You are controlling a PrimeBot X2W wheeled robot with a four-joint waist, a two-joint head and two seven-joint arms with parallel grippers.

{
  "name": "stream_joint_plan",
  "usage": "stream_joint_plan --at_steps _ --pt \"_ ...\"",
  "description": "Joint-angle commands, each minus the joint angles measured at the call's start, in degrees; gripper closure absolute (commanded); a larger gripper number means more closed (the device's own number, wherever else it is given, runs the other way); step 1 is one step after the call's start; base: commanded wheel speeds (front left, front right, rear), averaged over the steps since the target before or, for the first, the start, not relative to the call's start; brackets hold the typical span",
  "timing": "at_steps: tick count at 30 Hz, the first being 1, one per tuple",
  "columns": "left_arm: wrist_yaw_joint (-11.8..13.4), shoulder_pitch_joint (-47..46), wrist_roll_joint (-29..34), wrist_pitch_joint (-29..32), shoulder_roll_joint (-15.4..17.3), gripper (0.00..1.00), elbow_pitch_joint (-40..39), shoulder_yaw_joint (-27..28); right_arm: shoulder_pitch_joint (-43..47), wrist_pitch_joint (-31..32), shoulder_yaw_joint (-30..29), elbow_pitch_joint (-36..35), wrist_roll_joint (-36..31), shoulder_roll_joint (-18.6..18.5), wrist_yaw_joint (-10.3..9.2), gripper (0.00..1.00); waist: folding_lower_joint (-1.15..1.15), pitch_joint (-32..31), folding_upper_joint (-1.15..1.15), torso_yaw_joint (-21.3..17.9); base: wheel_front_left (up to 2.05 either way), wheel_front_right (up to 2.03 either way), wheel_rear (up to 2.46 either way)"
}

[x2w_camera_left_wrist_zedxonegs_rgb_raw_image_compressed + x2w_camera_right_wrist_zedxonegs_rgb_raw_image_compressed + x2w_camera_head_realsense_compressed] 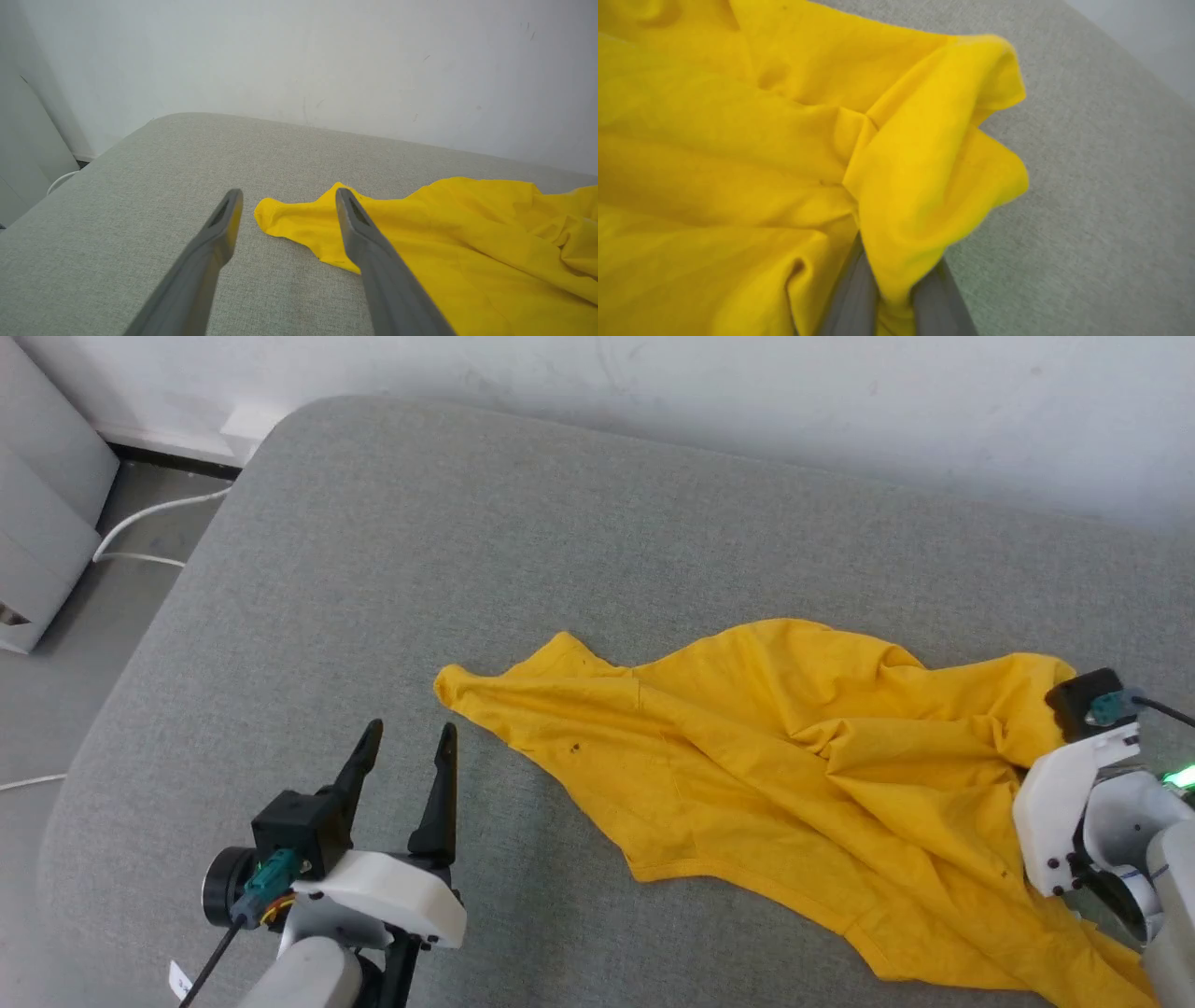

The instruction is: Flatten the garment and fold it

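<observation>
**Right end effector clamped on the shirt's edge; left one spread and empty beside the far corner.**

The T-shirt (794,756) lies rumpled in a diagonal band across the grey cushion (392,541). One pointed corner faces the left end effector (411,728) and the bulk is bunched at the right. Only plain yellow shows, no print. The right end effector (891,284) has its fingers together on a raised fold at the shirt's right edge, with cloth draping over them. I judge this an anchor grip, so the cloth can be drawn taut. The left end effector has its fingers well apart and holds nothing. It sits just beside the pointed corner and points at it, probably placed to take that corner. Stage: early flattening, folding not begun. Risk: the right grip may hold several layers, which would trap creases when the shirt is stretched.
</observation>
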Motion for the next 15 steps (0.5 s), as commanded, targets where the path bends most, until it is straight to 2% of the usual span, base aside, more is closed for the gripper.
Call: stream_joint_plan --at_steps 1,6,11,15 --pt "-0.49 0.41 0.75 -0.26 -0.56 0.00 0.25 0.58 -0.20 -2.06 -0.95 1.36 -1.17 -0.19 -0.12 1.00 -0.01 -0.86 0.00 0.17 0.00 0.00 0.00" --pt "-1.22 1.17 1.65 -0.26 -1.31 0.00 0.30 1.61 -3.53 -8.85 -3.91 -2.21 -4.00 -0.57 -0.12 1.00 -0.01 -2.82 0.00 -0.33 0.00 0.00 0.00" --pt "-2.51 0.82 2.39 -0.27 -2.44 0.00 -0.09 2.25 -10.38 -11.69 -4.84 -6.37 -6.73 -3.17 -0.12 1.00 -0.01 -2.18 0.00 0.17 0.00 0.00 0.00" --pt "-3.61 -0.41 3.18 -0.27 -4.27 0.00 -0.51 2.49 -17.96 -12.95 -3.49 -6.30 -8.60 -5.62 -0.12 1.00 -0.01 0.48 0.00 1.56 0.00 0.00 0.00"
